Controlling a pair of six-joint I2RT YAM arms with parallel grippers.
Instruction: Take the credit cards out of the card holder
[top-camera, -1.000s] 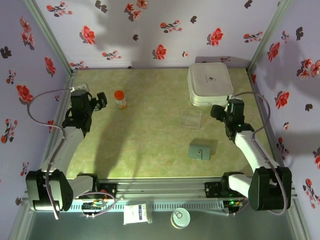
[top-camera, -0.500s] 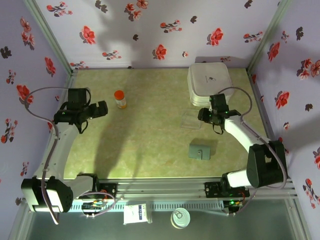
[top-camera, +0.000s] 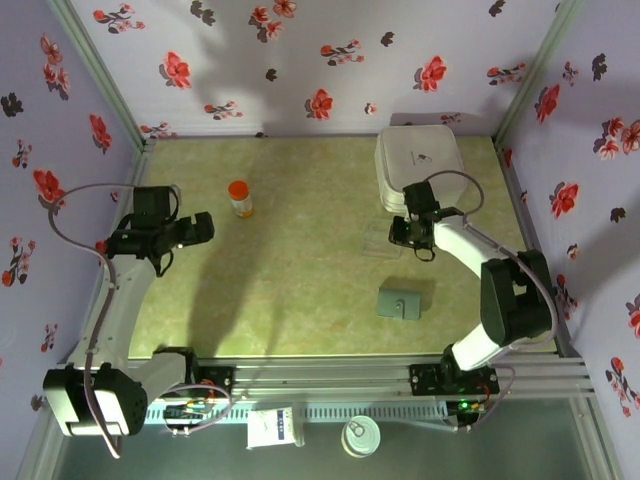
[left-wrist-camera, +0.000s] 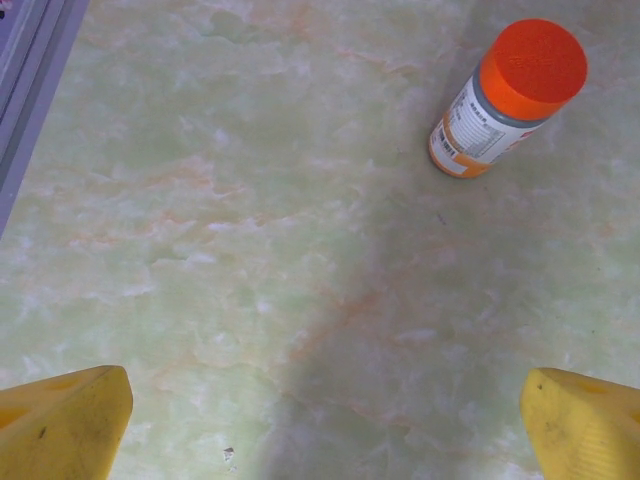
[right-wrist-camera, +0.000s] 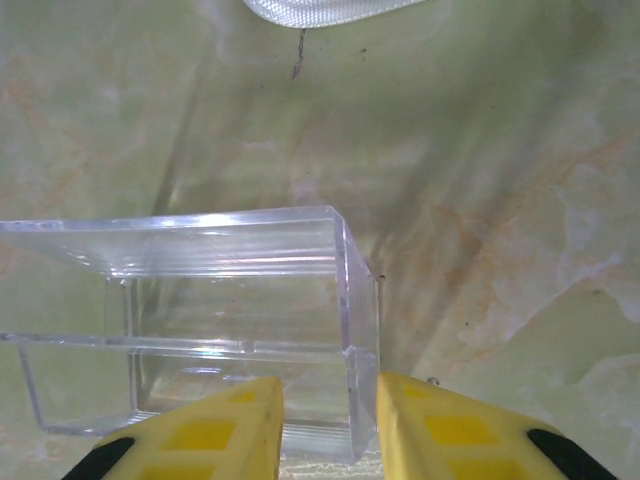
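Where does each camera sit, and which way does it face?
Top external: above and behind the bases, looking down on the table; both arms show.
Left wrist: facing down at the orange-capped bottle; open left pincer tips at the bottom corners.
Right wrist: facing down at the clear box; right pincer straddles its wall.
Shared: top and left wrist both show the bottle; top and right wrist, the clear box.

Glossy clear plastic box (right-wrist-camera: 230, 320), smooth marbled tabletop (left-wrist-camera: 250, 250), smooth orange plastic bottle cap (left-wrist-camera: 533, 65).
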